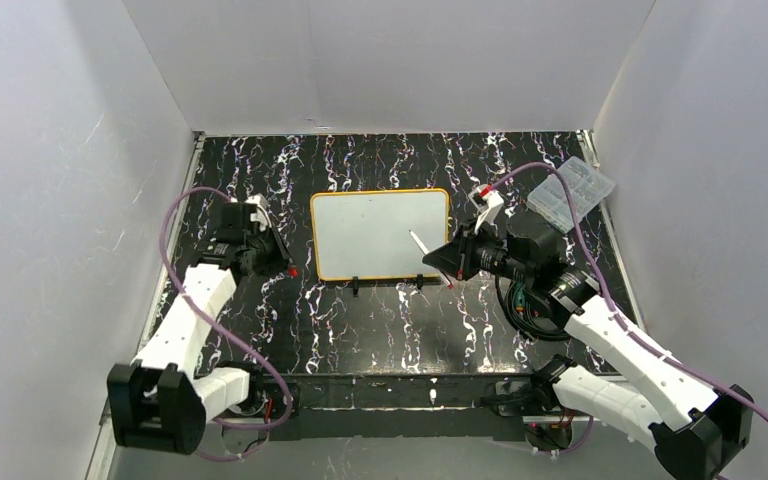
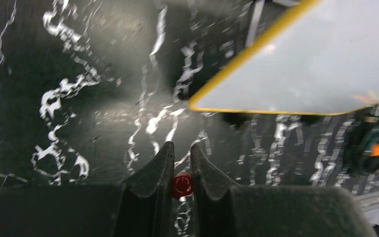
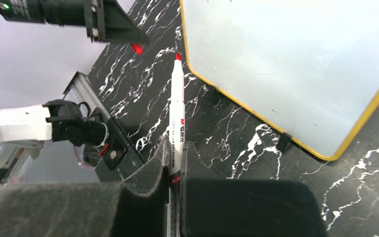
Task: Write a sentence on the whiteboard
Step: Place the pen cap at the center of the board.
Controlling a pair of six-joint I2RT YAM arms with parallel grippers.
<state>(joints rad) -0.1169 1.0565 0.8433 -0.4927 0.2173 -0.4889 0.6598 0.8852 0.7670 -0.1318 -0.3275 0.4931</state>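
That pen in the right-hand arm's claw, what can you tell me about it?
The marker is a slim white plastic-looking barrel with small printed lettering and a red logo, ending in a bare red tip, uncapped. The right gripper is shut on its rear part, so it juts forward between the fingers. Seen from above, it slants over the lower right area of the whiteboard; whether the tip touches cannot be told.

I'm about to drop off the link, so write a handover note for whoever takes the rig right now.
Left gripper: shut on a small red cap, left of the whiteboard.
Right gripper: shut on the uncapped red marker, tip close to the board.
Done: marker uncapped and gripped.
Left: the whole sentence; the board shows no writing.
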